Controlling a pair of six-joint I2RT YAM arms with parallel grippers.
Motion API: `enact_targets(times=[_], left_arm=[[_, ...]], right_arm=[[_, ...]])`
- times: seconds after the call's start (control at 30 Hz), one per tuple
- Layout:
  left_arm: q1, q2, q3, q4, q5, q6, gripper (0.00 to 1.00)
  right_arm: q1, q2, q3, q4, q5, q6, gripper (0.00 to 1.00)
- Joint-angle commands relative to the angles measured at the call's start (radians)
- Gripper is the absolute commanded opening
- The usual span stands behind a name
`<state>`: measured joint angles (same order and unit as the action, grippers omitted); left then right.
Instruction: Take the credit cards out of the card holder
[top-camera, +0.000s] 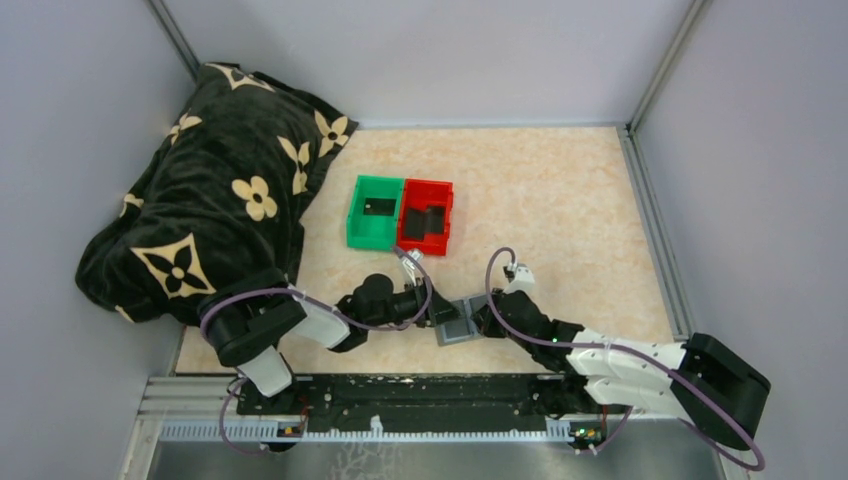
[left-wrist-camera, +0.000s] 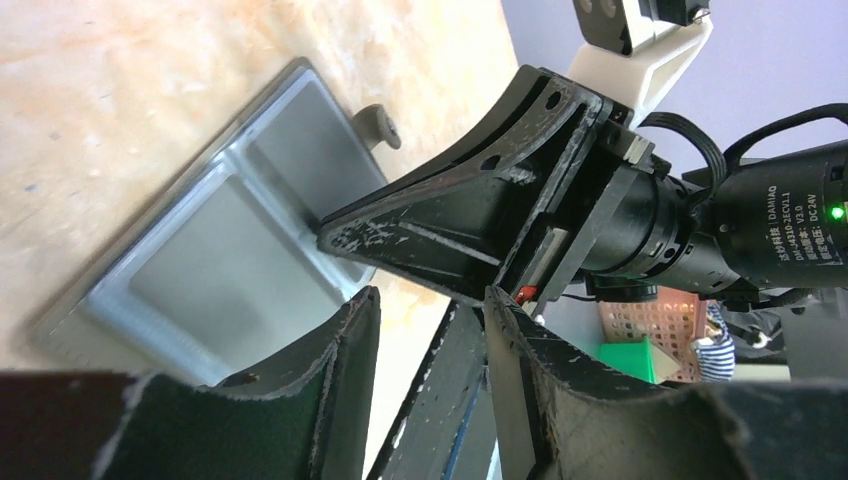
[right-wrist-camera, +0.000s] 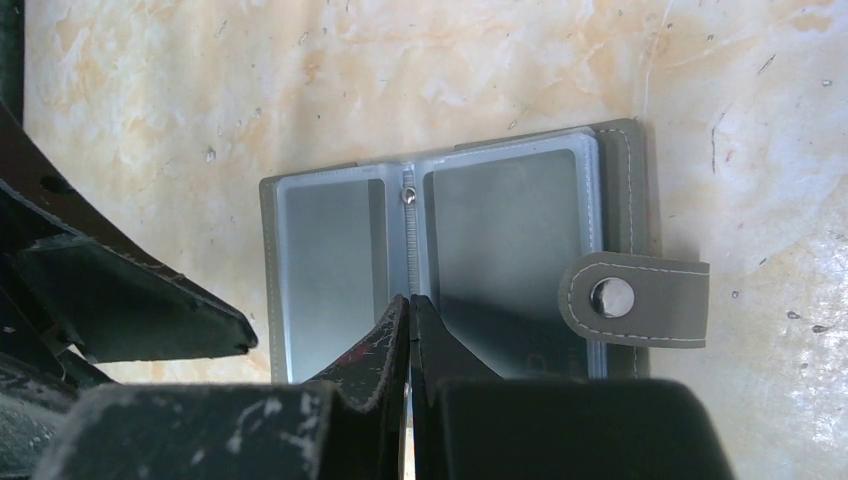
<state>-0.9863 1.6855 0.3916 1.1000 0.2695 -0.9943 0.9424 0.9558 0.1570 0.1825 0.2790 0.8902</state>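
Nearest to you, at the front edge of the table (top-camera: 560, 190), both arms are reaching inward and meeting over the card holder (right-wrist-camera: 500, 230). The card holder is lying open and flat on the pale marbled tabletop, just in front of the arm bases and a little right of centre. Its two grey sleeve panels are facing up, and its strap (right-wrist-camera: 632, 298) with a metal snap is sticking out on one side.

Your right gripper (right-wrist-camera: 410, 305) is pointing down at the fold between the two panels. Its fingers are pressed together, and the tips are touching the card holder there. You cannot tell whether anything thin is pinched between them.

Your left gripper (left-wrist-camera: 430, 300) is held in the air above the card holder's left edge. Its fingers are spread apart and gripping nothing.

Farther back, near the middle of the table, a green bin (top-camera: 352, 215) and a red bin (top-camera: 447, 215) are standing side by side and touching. The credit cards (top-camera: 425, 222) are showing as dark flat shapes inside them, with one in the green bin and more in the red.

Farthest away, in the back left corner, a dark blanket (top-camera: 200, 200) with cream flower shapes is lying in a heap
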Motion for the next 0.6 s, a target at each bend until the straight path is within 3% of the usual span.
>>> enact_targets(times=[0.0, 0.17, 0.33, 0.57], left_arm=[[0.001, -0.084, -0.046, -0.067, -0.081, 0.03, 0.5], [0.001, -0.128, -0.075, -0.108, -0.132, 0.033, 0.5], [0.001, -0.147, -0.068, -0.205, -0.194, 0.01, 0.6], [0.001, -0.17, -0.083, -0.264, -0.241, -0.016, 0.61]], right_arm=[[0.011, 0.015, 0.016, 0.028, 0.008, -0.014, 0.0], [0.01, 0.032, 0.016, 0.047, 0.002, -0.012, 0.0], [0.011, 0.035, 0.024, 0.043, 0.001, -0.016, 0.0], [0.011, 0.059, 0.037, 0.047, 0.0, -0.019, 0.0]])
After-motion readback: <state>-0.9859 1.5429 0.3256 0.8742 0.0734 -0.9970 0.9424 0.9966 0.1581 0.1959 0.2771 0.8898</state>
